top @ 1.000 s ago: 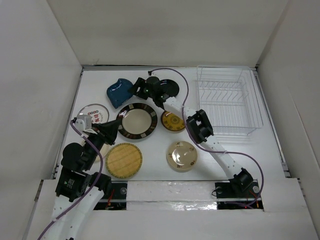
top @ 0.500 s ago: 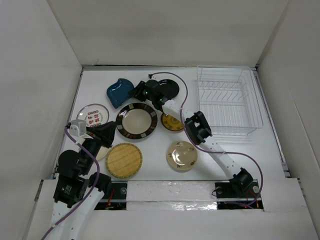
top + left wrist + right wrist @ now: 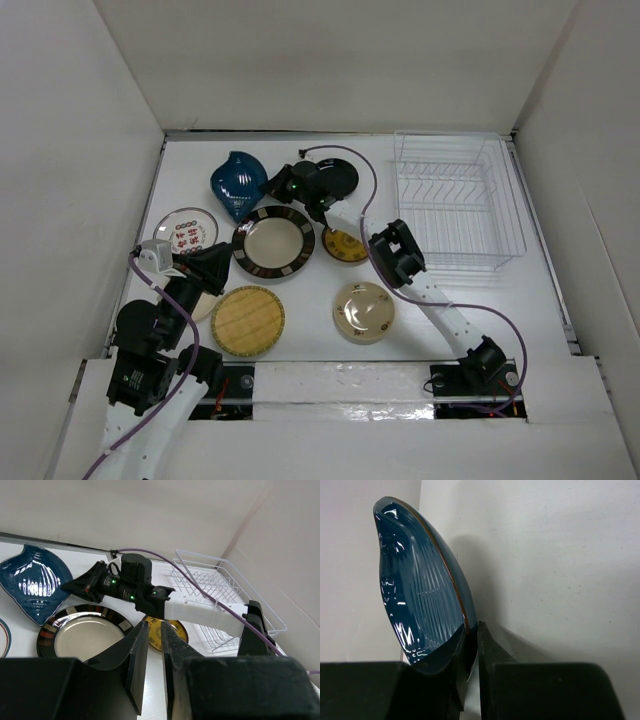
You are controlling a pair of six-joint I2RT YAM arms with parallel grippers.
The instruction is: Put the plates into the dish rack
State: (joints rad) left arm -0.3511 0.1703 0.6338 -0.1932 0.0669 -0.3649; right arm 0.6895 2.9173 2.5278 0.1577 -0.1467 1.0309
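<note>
Progress: zero plates loaded, and the dish rack (image 3: 460,200) holds nothing. Your right claw (image 3: 472,627) is clamped on the rim of the teal-blue plate (image 3: 420,595), so my read is that you're on the first pick. I can't tell whether the plate is clear of the desk (image 3: 545,320). The rack is well off to that claw's right, past the black plate (image 3: 340,178), which lies just beside the wrist. The striped-rim plate (image 3: 272,240) is on the near side of the claw. Beyond it, toward the bases, are the yellow-patterned plate (image 3: 347,245), the cream plate (image 3: 363,311) and the tan woven plate (image 3: 247,320). Your left claw (image 3: 154,625) is barely open, a thin slit with nothing in it. It hangs between the red-marked plate (image 3: 185,228) and the striped-rim one. Everything but the teal-blue plate lies flat, so each needs a rim pick. The desk is plain white and glossy at the near edge. White walls close it in on three sides, and the rack is tucked into the far right corner, so room there is tight.
</note>
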